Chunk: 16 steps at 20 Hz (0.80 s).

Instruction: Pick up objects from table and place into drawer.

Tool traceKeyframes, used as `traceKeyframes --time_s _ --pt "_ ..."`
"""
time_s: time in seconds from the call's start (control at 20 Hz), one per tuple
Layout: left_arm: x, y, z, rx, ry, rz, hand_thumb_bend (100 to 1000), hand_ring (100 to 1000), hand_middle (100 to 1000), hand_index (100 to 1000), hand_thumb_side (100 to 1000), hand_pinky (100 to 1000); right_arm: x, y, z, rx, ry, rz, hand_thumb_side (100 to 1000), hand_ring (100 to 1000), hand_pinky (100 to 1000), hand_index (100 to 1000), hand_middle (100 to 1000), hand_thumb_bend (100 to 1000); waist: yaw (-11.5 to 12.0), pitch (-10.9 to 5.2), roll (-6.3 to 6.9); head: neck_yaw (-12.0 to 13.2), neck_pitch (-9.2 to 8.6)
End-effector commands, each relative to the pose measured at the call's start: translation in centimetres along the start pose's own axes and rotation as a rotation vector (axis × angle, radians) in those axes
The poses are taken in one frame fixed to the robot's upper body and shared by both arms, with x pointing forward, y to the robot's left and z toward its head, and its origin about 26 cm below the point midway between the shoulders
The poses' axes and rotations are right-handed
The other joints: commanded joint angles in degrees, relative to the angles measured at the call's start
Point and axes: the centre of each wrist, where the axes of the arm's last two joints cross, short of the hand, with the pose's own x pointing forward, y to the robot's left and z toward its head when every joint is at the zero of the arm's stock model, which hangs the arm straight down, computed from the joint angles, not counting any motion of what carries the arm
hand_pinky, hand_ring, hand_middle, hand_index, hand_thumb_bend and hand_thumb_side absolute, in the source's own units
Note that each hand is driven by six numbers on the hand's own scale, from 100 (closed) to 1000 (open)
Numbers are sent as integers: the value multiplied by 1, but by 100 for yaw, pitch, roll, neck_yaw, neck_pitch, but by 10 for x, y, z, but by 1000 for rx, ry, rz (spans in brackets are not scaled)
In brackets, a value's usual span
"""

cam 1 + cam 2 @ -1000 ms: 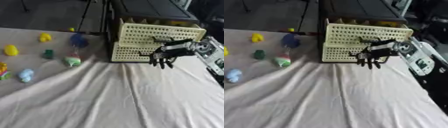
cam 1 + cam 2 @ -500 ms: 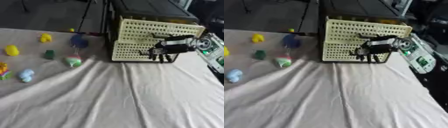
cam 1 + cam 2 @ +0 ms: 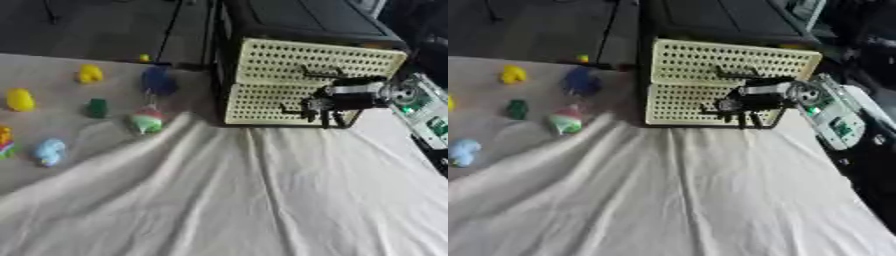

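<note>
Mostly, a wrinkled white cloth (image 3: 227, 200) covered the table. At its far side stood the cream perforated drawer unit (image 3: 306, 82). The right hand (image 3: 337, 102) was against the unit's lower drawer front, fingers curled downward; whether they gripped anything I cannot tell. At the left lay small toys, well apart from the drawers: a blue figure (image 3: 157, 80), two yellow ducks (image 3: 19, 99), a green-and-white toy (image 3: 147, 120), a dark green piece (image 3: 97, 107).

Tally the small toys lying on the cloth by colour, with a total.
Yellow: 3: toy, toy, small ball
Blue: 1: dark blue toy
Light blue: 1: toy
Dark green: 1: toy
Green, white and red: 1: toy
Multicoloured, cut off by the left edge: 1: toy
Total: 8
</note>
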Motion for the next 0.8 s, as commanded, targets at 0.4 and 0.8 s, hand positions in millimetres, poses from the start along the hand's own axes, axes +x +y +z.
traceKeyframes --time_s 0.4,0.8 --pt "4 1 1 -3 -6 -4 100 687 690 960 989 577 11 -20 19 -17 -18 60 1000 537 345 749 635 100 -54 -165 46 17 -6" --pt "3 1 2 -13 0 -2 100 687 690 959 988 578 31 -31 35 -74 -52 110 1000 537 345 748 635 100 -118 -224 31 46 35"
